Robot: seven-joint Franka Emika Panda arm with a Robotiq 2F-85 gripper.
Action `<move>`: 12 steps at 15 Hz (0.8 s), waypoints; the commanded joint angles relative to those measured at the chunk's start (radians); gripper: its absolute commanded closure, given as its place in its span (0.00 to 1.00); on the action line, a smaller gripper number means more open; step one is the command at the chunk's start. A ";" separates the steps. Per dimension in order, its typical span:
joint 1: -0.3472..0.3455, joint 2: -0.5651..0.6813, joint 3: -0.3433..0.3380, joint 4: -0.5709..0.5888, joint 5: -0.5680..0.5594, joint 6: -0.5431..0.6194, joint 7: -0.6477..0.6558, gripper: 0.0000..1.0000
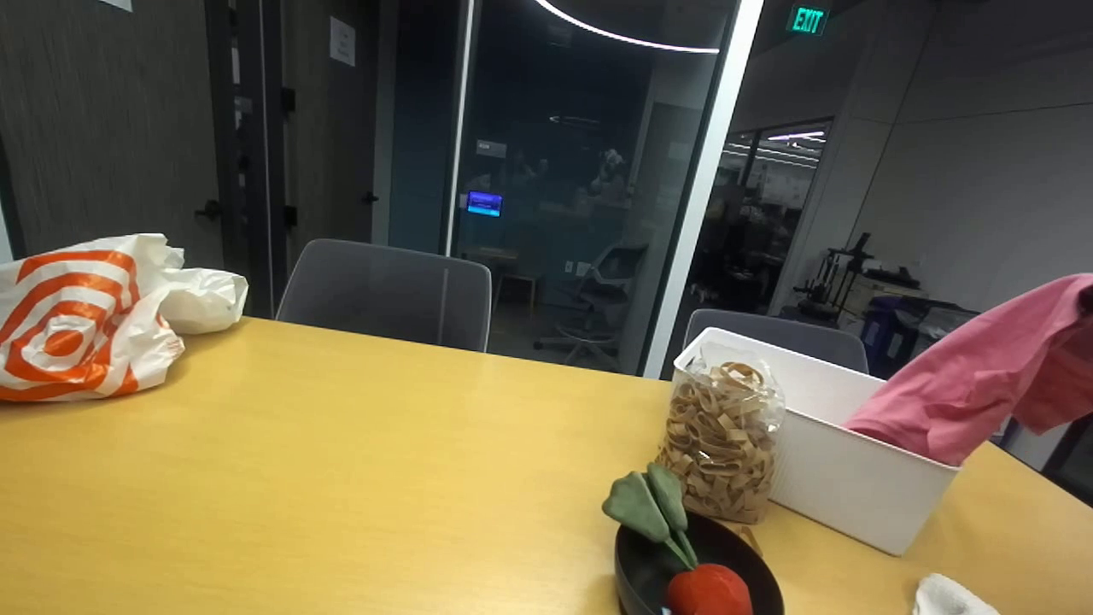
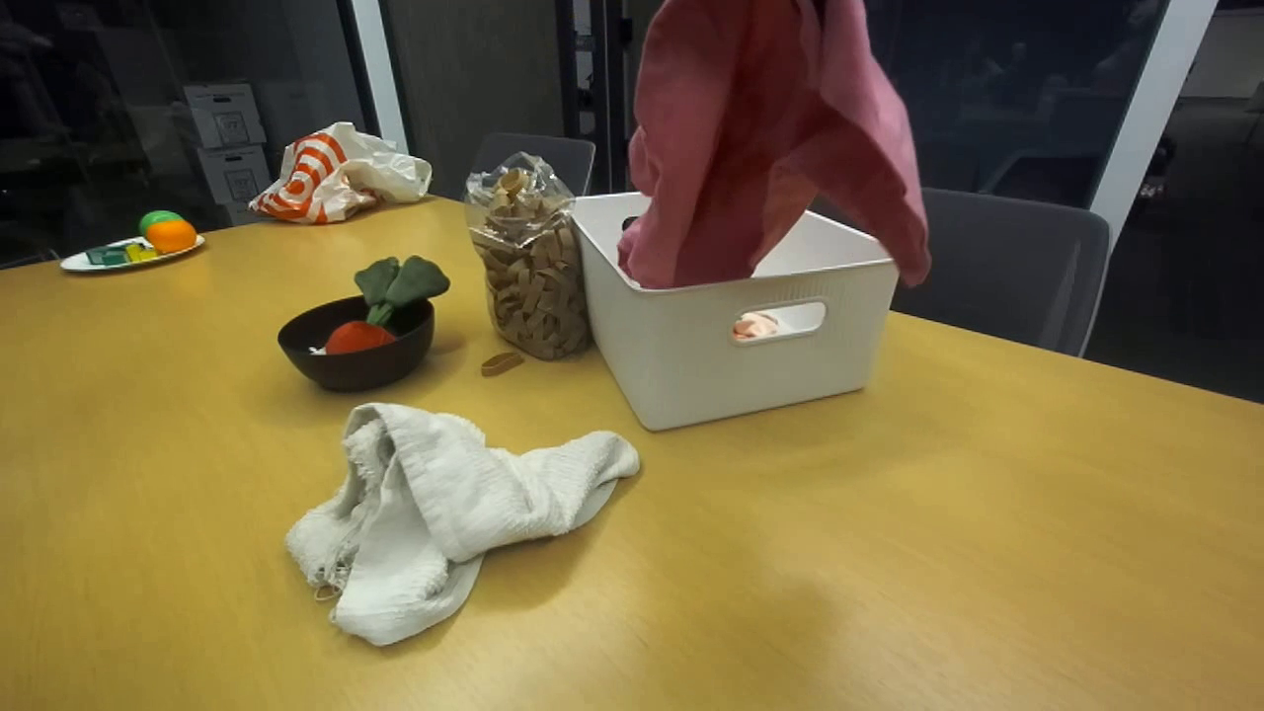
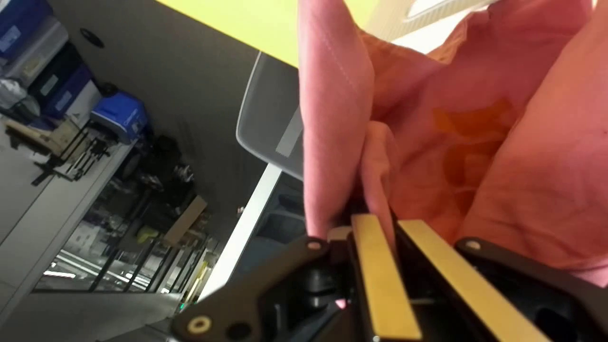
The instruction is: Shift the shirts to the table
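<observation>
A pink shirt hangs above the white box, and it shows in both exterior views (image 1: 990, 367) (image 2: 750, 128). Its lower end reaches down inside the box's near end; another fold hangs by the box corner. My gripper (image 3: 388, 225) is shut on a fold of the pink shirt (image 3: 513, 190) in the wrist view. In the exterior views the gripper is almost wholly out of frame. The white box (image 1: 854, 487) (image 2: 681, 365) stands on the yellow table (image 1: 384, 478) (image 2: 938, 553). A peach cloth (image 2: 755, 327) shows through the box's handle slot; the rest of it is hidden.
A white cloth (image 2: 474, 494) lies crumpled on the table before the box. A clear bag of pasta (image 2: 538, 276) stands against the box. A black bowl (image 2: 346, 373) with a toy vegetable is beside it. A plastic bag (image 1: 85, 325) and a plate (image 2: 74, 263) lie farther off.
</observation>
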 commanded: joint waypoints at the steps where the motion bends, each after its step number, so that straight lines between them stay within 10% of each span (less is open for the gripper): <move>1: 0.001 -0.154 -0.026 -0.023 -0.036 -0.037 0.015 0.93; 12: -0.028 -0.390 -0.081 -0.057 -0.088 -0.333 -0.017 0.96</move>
